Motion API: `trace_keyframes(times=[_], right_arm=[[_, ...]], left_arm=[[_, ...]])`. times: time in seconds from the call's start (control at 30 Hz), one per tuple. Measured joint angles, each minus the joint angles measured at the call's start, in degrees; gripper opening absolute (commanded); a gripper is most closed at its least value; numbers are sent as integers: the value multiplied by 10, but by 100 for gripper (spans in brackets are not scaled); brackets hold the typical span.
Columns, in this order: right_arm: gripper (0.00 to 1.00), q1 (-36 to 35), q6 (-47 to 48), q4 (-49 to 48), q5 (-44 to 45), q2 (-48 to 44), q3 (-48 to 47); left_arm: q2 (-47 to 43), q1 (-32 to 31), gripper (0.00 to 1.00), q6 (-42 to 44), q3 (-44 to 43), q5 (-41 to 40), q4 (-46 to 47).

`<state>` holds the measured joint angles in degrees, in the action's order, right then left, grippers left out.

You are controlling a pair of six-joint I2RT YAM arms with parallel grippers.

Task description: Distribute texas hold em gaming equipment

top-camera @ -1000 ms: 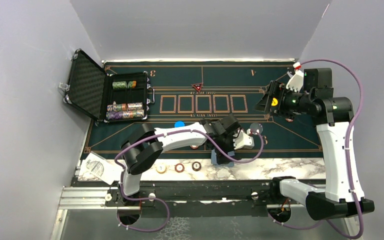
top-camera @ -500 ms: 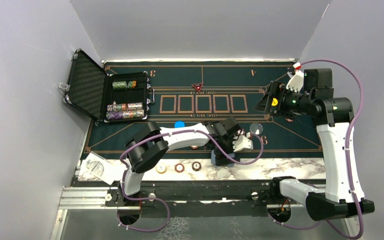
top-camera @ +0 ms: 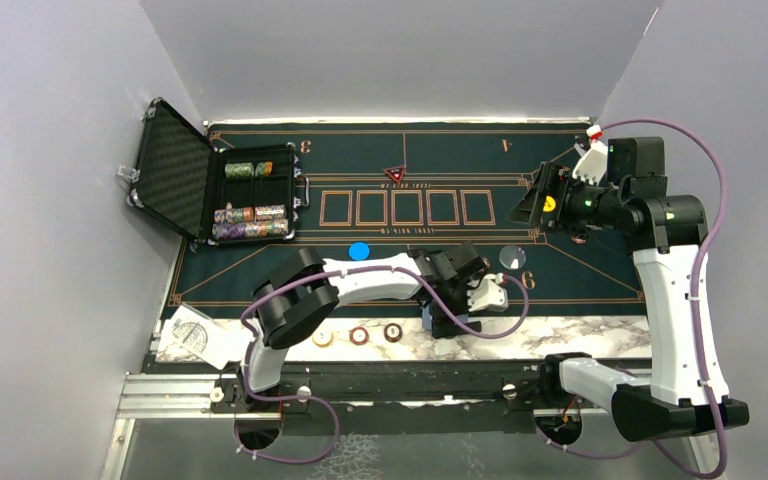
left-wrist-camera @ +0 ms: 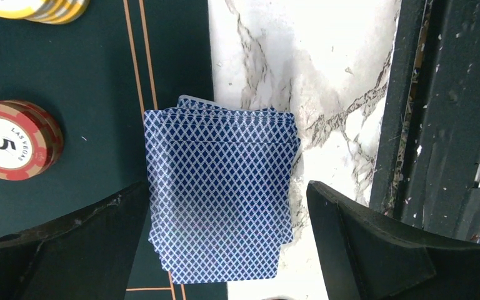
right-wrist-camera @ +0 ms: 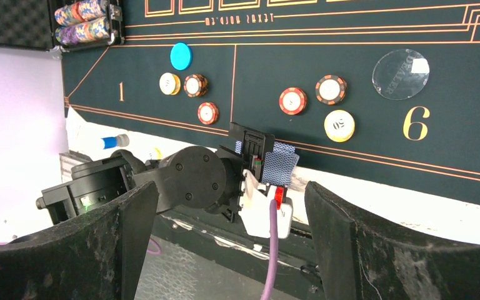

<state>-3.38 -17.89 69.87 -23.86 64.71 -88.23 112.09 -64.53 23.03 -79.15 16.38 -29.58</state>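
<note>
Deck of blue-backed cards: one, across mat edge and desk, between the fingers of the wide left end effector. On mat: six chips, one blue disc, one clear disc. Right end effector wide, empty.

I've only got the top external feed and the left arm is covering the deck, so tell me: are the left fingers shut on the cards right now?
Observer: No. The left wrist view shows the left gripper open, with one finger on either side of the blue-backed deck.
Operator: Where exactly is the deck lying?
Observer: It lies across the border, one side on the green mat and the other on the marble strip.
Operator: Any chips near it?
Observer: A red chip stack marked 5 stands on the mat, apart from the deck.
</note>
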Motion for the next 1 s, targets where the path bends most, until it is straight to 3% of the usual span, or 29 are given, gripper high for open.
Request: trace_keyframes(times=[0.43,0.67,1.0], right_arm=[[88,0,0,0,0,0,0],[88,0,0,0,0,0,0],[88,0,0,-1,0,0,0]], left_arm=[[-4,-27,89,4,35,-89,37],[-6,-32,64,10,45,-99,69],[-24,-36,36,30,79,-100,110]])
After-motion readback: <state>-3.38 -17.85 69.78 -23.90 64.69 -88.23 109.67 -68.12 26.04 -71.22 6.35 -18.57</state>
